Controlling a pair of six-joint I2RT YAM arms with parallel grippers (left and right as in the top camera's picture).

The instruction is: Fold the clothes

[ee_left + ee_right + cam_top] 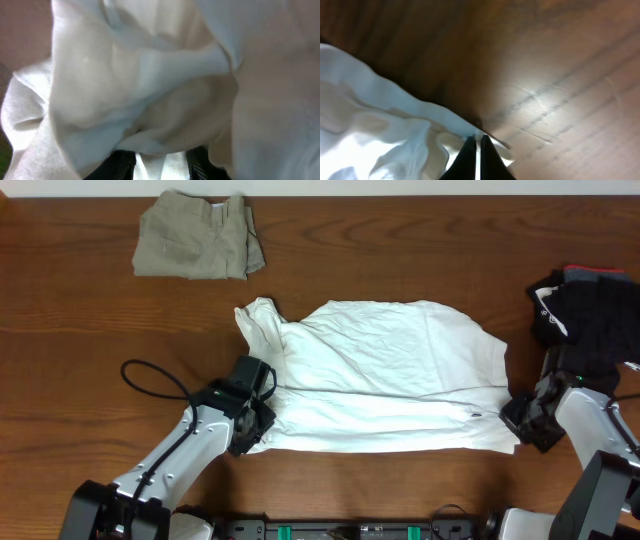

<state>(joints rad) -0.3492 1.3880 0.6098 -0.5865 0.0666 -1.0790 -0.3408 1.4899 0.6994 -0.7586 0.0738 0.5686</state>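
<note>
**Pinching the white T-shirt (pixel 390 375) at its right end**

Clamping the shirt's right edge with the right gripper (pixel 476 155), jaws clenched on a thin fold of cloth just above the counter (pixel 80 330). Reaching into the shirt's left edge with the left gripper (pixel 161 167), with cloth lying between the jaws and bunching over them; not showing whether clamped or released. Lying rumpled and doubled lengthwise across the counter's middle, nearer the front edge. Sitting well apart: folded khaki trousers (pixel 195 248) at the back edge toward the left corner, and a black bundle (pixel 590 315) at the right edge.
</note>
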